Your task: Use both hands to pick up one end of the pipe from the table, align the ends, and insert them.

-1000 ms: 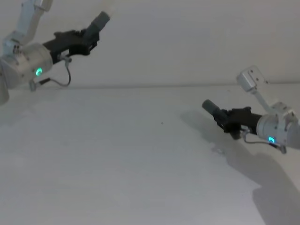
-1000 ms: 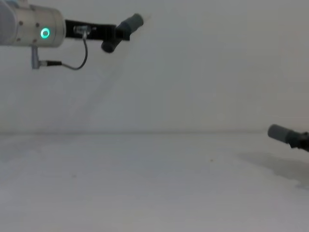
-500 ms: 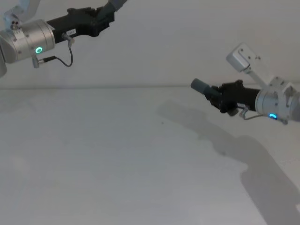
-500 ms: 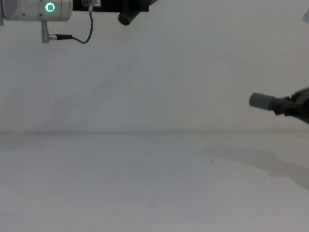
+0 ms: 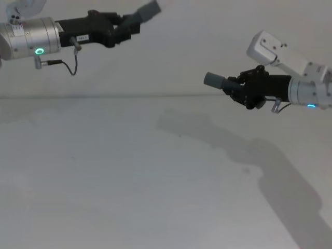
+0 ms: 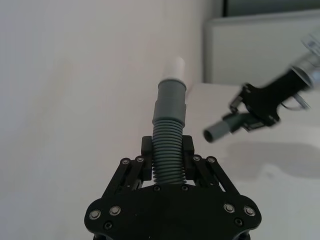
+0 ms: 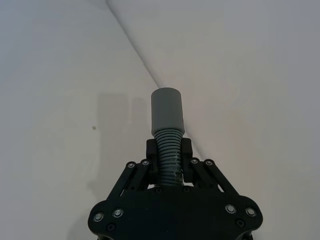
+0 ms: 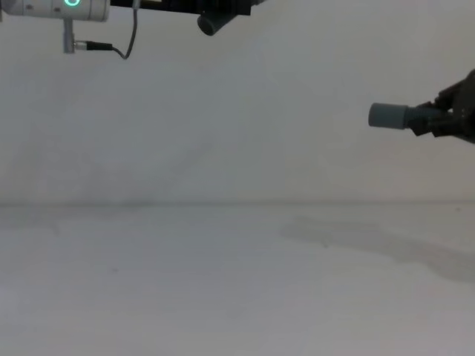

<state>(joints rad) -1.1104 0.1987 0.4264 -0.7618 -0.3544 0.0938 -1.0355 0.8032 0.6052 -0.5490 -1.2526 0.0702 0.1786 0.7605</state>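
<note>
Both grippers hang in the air above the white table (image 5: pixel 119 187), each shut on one piece of the pipe. At the upper left, my left gripper (image 5: pixel 122 29) clamps the ribbed part of a dark grey piece (image 6: pixel 169 125); its whitish tip (image 6: pixel 174 67) points forward and to the right. On the right, my right gripper (image 5: pixel 237 88) grips the ribs of the other piece (image 7: pixel 167 117), whose smooth grey cuff (image 5: pixel 214 80) points left. A wide gap separates the two ends, and the left piece sits higher. In the chest view the cuff (image 8: pixel 389 116) juts from the right edge.
A pale wall rises behind the table's far edge (image 5: pixel 155 95). The right arm's shadow (image 5: pixel 244 155) lies across the table. A black cable (image 5: pixel 70 65) loops under the left wrist. A white camera housing (image 5: pixel 273 47) tops the right wrist.
Both arms have risen higher above the table with their pieces. The left gripper moved up and right; the right gripper rose and moved left, narrowing the gap between the ends.
</note>
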